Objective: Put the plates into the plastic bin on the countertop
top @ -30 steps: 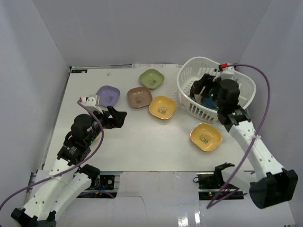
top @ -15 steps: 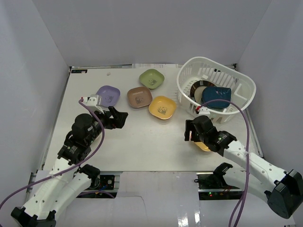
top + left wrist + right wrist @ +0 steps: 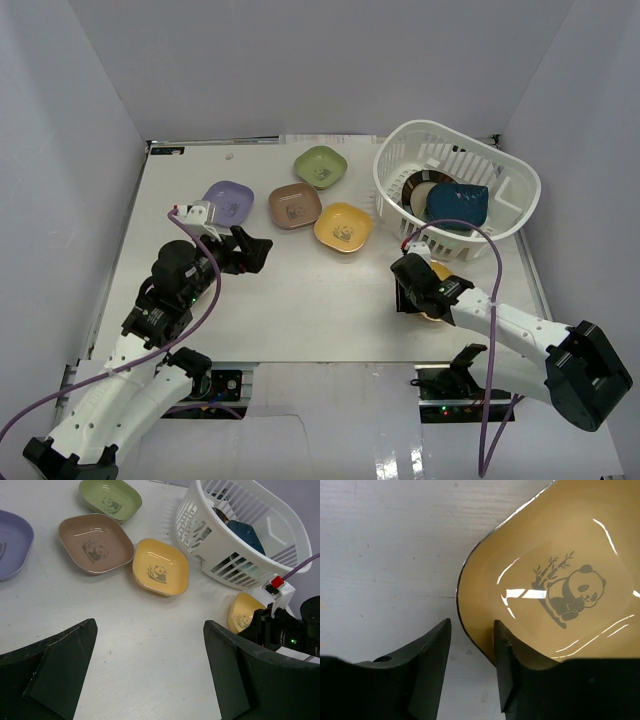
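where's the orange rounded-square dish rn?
Orange dish: top view, right side of white tabletop, just robot-side of the white slotted plastic basket, rim between the right gripper jaws.

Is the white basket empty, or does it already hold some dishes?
Not empty. In the top view, a round dark-rimmed plate and a blue-green tray sit inside the basket.

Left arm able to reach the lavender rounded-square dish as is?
Probably yes: left pincer is open and empty, and the lavender rounded-square dish lies uncovered close by, nothing between.
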Controlling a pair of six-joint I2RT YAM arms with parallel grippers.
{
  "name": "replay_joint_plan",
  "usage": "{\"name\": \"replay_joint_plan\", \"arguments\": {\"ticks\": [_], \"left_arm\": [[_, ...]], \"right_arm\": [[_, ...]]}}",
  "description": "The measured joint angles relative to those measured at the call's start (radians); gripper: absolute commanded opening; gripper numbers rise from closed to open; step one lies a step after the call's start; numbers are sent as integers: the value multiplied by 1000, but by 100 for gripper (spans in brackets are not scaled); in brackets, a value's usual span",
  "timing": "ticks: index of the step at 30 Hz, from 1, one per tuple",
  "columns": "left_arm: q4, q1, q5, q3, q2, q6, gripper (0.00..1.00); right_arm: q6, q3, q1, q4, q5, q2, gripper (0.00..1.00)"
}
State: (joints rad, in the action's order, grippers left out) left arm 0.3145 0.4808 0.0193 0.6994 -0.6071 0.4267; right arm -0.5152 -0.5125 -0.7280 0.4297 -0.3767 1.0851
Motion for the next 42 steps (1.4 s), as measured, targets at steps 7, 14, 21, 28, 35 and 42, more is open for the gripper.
{"name": "replay_joint_plan", "arguments": {"ticks": [7, 14, 21, 28, 35, 42], "left_arm": [[0, 0, 10, 0, 3, 0, 98], [0, 0, 15, 0, 11, 0, 98], [0, 0, 15, 0, 18, 0, 98], [0, 1, 19, -1, 23, -2, 98], [0, 1, 20, -1, 24, -5, 98], [0, 12, 23, -1, 19, -8, 98]], "right_arm": [[-4, -16, -77, -8, -14, 0, 8], [47, -336, -288, 51, 11, 2, 8], [275, -769, -275, 8, -191, 85, 8], [487, -871, 194, -69, -167, 251, 8], [553, -869, 438, -79, -34, 463, 8], [552, -864, 512, -119, 79, 579, 16]]}}
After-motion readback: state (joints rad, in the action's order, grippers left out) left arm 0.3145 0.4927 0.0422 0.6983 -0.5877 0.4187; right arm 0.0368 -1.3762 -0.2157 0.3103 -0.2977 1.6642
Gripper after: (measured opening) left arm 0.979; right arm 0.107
